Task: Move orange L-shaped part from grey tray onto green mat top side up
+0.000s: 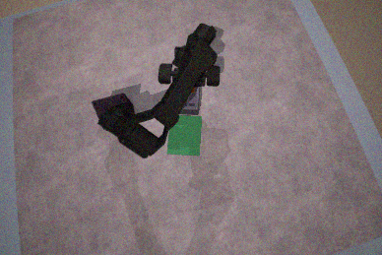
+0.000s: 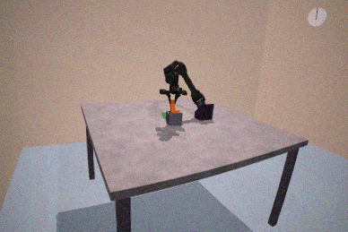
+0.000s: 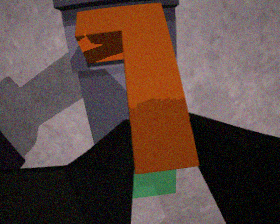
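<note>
The orange L-shaped part stands steeply tilted, nearly upright, its straight end raised and its L-shaped end low. My gripper is shut on the raised end, with a black finger on either side. The L-shaped end is at the top of the grey tray; whether it still touches the pocket I cannot tell. In the top view the arm hides the fingertips and most of the part. The green mat lies beside the tray, with nothing on it in view.
The arm's base stands on the table to one side of the tray and mat. The arm arches over the tray in the top view. The table's edges are well away from the tray.
</note>
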`<action>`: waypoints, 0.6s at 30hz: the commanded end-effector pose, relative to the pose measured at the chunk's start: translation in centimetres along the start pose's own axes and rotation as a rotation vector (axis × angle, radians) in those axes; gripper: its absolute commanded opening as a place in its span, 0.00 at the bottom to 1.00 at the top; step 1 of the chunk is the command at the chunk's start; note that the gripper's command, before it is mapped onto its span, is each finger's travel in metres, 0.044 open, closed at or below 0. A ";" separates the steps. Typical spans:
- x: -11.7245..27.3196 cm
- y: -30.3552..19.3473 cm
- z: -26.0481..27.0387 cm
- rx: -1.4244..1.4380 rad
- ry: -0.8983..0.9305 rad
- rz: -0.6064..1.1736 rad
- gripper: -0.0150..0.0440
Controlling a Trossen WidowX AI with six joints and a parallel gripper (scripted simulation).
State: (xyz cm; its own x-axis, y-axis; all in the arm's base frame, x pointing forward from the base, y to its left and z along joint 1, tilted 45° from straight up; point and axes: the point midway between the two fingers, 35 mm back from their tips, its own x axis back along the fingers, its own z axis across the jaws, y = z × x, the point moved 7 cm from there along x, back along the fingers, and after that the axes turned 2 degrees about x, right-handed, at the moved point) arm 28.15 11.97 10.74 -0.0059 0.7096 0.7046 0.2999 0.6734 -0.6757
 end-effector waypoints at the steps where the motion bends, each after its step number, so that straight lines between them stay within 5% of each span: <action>1: 0.8 0.1 0.0 -0.006 0.000 -0.007 0.25; 18: 2.6 0.1 0.0 -0.006 0.001 -0.008 0.25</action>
State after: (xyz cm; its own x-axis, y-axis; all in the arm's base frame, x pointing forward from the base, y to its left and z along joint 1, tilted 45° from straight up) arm 28.12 13.56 12.29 -0.0070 0.7093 0.7049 0.2989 0.6742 -0.6754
